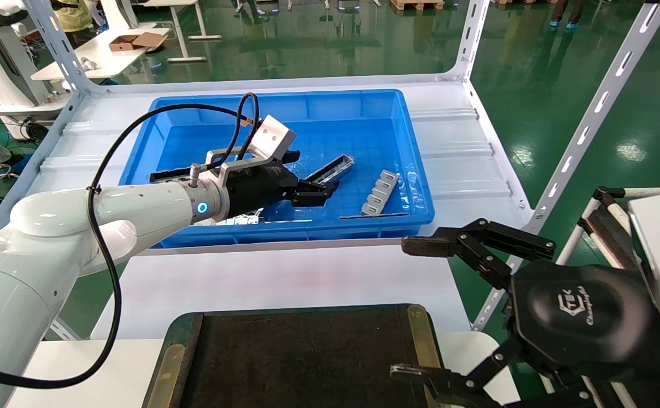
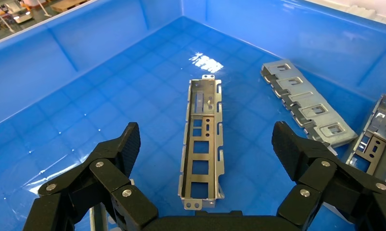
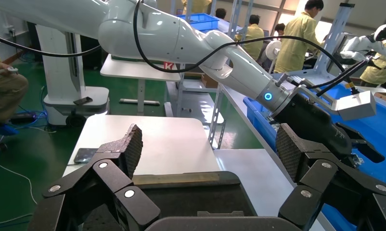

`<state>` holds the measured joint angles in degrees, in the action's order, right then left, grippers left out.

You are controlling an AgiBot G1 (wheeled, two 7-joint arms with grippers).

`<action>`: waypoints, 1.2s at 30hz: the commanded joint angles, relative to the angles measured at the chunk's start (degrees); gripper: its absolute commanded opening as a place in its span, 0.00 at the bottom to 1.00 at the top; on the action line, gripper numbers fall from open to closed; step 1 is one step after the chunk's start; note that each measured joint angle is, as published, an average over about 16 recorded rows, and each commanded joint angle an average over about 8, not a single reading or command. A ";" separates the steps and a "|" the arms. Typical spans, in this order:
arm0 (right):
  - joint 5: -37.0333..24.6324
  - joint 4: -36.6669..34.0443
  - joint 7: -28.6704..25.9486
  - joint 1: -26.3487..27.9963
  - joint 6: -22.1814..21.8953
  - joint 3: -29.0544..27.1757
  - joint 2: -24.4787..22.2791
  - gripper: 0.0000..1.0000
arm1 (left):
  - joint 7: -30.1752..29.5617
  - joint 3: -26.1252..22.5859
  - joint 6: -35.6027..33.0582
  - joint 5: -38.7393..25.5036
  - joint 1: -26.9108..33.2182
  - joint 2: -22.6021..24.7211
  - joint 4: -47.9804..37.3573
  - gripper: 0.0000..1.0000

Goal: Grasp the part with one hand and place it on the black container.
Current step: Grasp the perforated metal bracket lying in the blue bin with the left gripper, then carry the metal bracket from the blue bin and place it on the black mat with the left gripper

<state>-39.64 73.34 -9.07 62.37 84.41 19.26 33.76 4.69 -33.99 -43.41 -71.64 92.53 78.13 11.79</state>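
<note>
The part, a slim silver-grey channel with rectangular cut-outs, lies on the floor of the blue bin; it also shows in the head view. My left gripper is open and empty, with its fingers on either side of the part's near end, not touching it. In the head view the left gripper reaches into the bin. The black container sits at the near table edge. My right gripper is open and empty beside the container's right rim.
A flat silver plate with rectangular holes lies right of the part, also in the head view. Another metal piece lies beyond it. White shelf posts rise at the table's right. The bin walls surround the left gripper.
</note>
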 commanded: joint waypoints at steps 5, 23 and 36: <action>0.01 0.00 0.00 0.00 0.00 0.01 0.00 0.00 | -1.79 -2.08 1.44 0.89 -0.43 0.03 0.92 0.00; 0.02 0.00 0.02 0.01 -0.01 0.03 -0.01 0.00 | -7.00 -9.37 6.75 3.80 -2.62 0.04 4.37 0.00; 0.03 0.00 0.03 0.01 -0.02 0.05 -0.02 0.00 | -8.66 -13.24 9.29 7.33 -3.05 -0.09 5.69 0.00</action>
<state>-39.60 73.34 -9.04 62.39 84.39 19.31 33.74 -3.88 -47.09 -34.26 -64.19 89.49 78.03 17.56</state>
